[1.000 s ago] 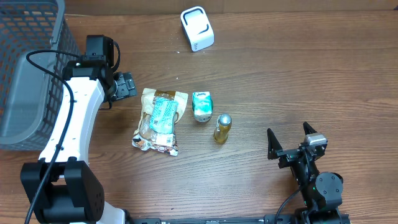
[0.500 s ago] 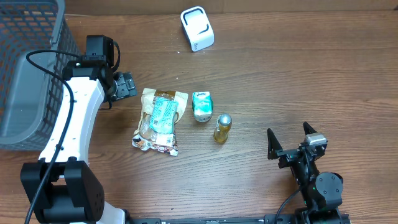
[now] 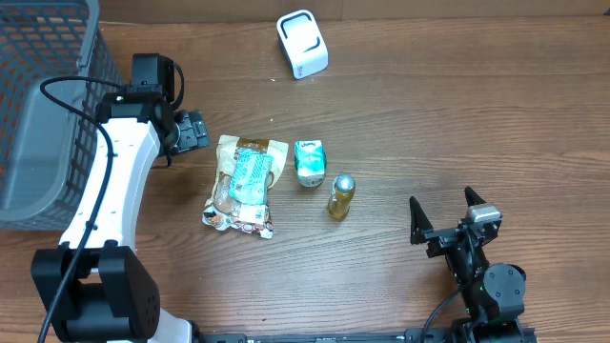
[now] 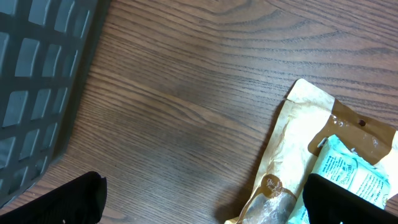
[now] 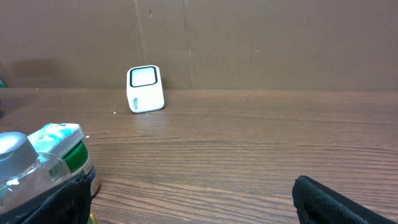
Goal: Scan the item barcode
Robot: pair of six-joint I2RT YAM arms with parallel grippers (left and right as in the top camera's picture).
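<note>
Your left gripper (image 3: 198,131) spread wide, empty, just beside snack bag (image 3: 243,181). Your right gripper (image 3: 440,205) wide too, holding nothing, well apart from white scanner (image 3: 302,44).

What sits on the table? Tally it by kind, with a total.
Snack packet: 1
Green-and-white container: 1
Bottle: 1
Scanner: 1
Basket: 1
Teal packet: 2
Total: 7

Snack bag (image 3: 245,185) flat ctr; scanner (image 3: 302,44) upright
</note>
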